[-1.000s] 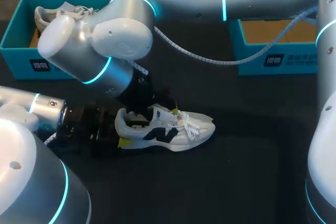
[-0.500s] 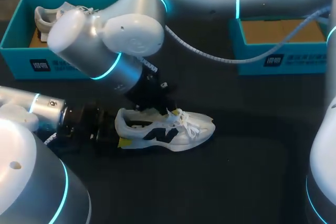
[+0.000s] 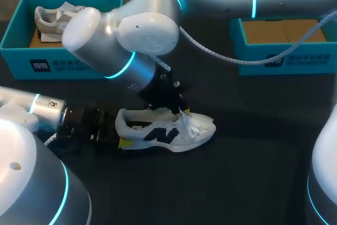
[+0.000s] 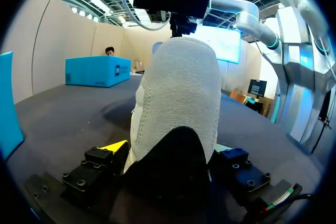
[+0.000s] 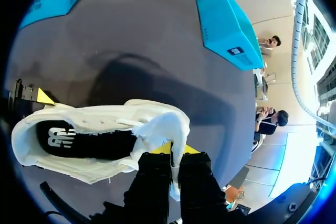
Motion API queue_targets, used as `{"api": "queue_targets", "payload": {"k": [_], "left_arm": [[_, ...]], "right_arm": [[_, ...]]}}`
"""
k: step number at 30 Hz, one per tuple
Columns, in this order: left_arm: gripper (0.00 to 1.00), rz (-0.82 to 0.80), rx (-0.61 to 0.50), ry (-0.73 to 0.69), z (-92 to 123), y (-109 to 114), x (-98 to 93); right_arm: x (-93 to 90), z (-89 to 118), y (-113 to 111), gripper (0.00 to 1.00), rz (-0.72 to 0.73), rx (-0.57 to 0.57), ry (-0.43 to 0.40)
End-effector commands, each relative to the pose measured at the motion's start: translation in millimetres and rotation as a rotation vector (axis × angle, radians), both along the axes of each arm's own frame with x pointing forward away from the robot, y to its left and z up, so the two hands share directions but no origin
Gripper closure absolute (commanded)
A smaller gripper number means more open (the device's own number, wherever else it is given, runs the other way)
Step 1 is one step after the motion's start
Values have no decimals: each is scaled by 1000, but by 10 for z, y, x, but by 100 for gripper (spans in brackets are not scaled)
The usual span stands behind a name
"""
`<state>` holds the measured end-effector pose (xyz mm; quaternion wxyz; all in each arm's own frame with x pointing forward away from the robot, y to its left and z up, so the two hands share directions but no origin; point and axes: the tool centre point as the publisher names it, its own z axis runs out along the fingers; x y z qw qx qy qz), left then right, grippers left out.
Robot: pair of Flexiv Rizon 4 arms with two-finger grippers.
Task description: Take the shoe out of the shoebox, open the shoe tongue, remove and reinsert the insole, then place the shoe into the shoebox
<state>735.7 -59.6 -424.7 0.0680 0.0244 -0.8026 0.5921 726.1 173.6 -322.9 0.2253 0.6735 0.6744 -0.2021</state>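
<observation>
A white shoe (image 3: 166, 130) with a dark side mark lies on its sole mid-table, toe pointing right. My left gripper (image 3: 118, 135) has the heel (image 4: 178, 93) between its wide-set fingers, both of them against its sides. My right arm reaches across from the upper right. Its gripper (image 3: 176, 110) stands over the laces, shut on the white tongue (image 5: 163, 129) and holding it up off the opening. The black insole (image 5: 84, 140) lies inside the shoe. In the right wrist view the right gripper (image 5: 175, 157) pinches the tongue's edge.
A teal shoebox (image 3: 21, 30) at the back left holds a second pale shoe (image 3: 55, 17). Another teal shoebox (image 3: 279, 59) stands at the back right with a bare brown floor. Dark tabletop lies open in front of and to the right of the shoe.
My right gripper has closed on the tongue and shifted right, toward the toe, drawing the tongue up. The shoe and my left gripper have stayed put.
</observation>
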Motion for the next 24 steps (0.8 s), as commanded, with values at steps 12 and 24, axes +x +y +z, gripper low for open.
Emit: {"api": "queue_targets", "payload": {"k": [12,24], "left_arm": [[100,3,2,0,-29,5,19],[100,3,2,0,-29,5,19]], "right_arm": [[-66,-161,-307,65,-298,34,-194],[-90,-290,-424,15,-328,23,-170]]}}
